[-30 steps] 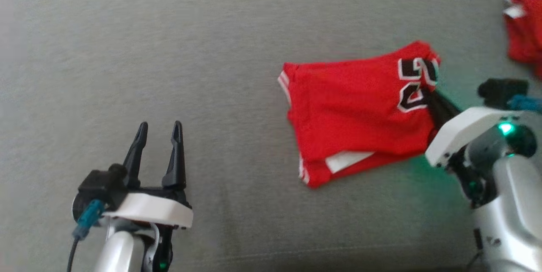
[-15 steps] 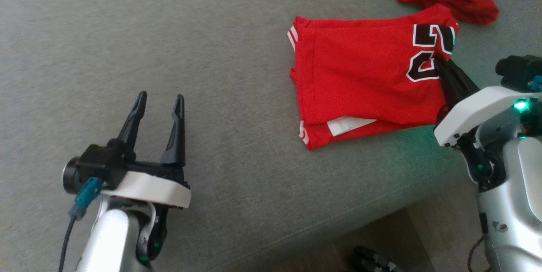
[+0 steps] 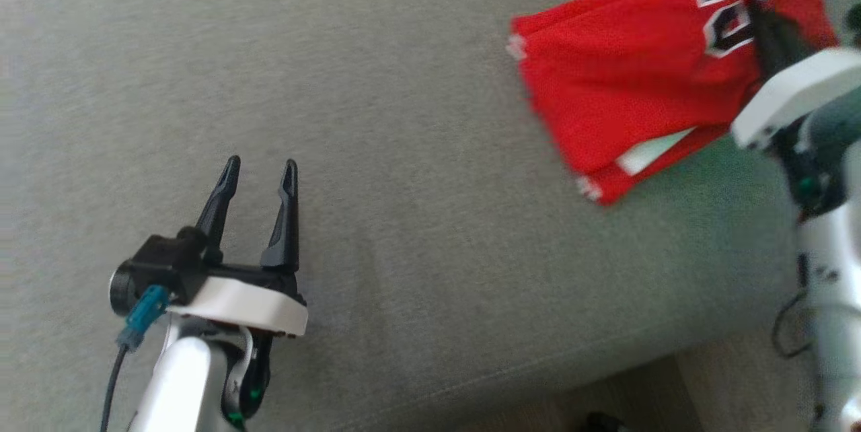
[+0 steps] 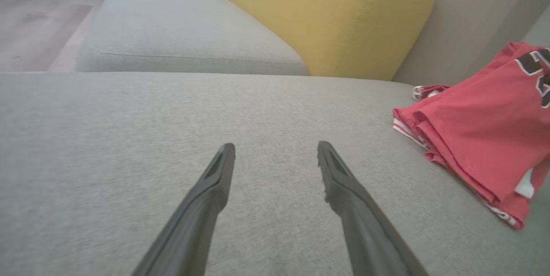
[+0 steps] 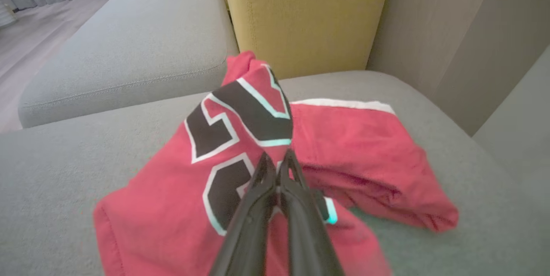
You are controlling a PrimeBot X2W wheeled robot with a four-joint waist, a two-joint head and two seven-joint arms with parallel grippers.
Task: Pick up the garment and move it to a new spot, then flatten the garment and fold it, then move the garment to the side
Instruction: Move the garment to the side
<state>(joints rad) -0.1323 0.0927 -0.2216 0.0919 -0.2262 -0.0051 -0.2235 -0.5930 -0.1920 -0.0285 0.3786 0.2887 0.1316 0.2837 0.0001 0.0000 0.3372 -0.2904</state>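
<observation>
Since a moment ago the head camera is swinging to the left, so the folded red jersey (image 3: pixel 625 89) is now showing in the upper right of the head view. Against the grey sofa seat (image 3: pixel 403 149), the jersey is also closing on the second red garment (image 5: pixel 378 160), which was well apart from it a second ago. The right tool (image 5: pixel 277 157) is still pinching the jersey at its numbered corner, fingers pressed together with the cloth between them. That corner is standing up off the seat in a peak, the black numeral (image 5: pixel 240 117) with its white edging draping over the fingertips. The rest of the jersey is lying on the seat in stacked layers, a white patch (image 3: pixel 656 149) peeking from between them at the near edge. From the right wrist, the jersey's raised corner is sitting just beside the second red garment, and I cannot tell whether they are touching. The left tool (image 3: pixel 259 166) is hovering over bare seat well away from the jersey, its two fingers spread apart and holding nothing. A yellow cushion (image 5: pixel 300 9) is standing upright behind the seat.
</observation>
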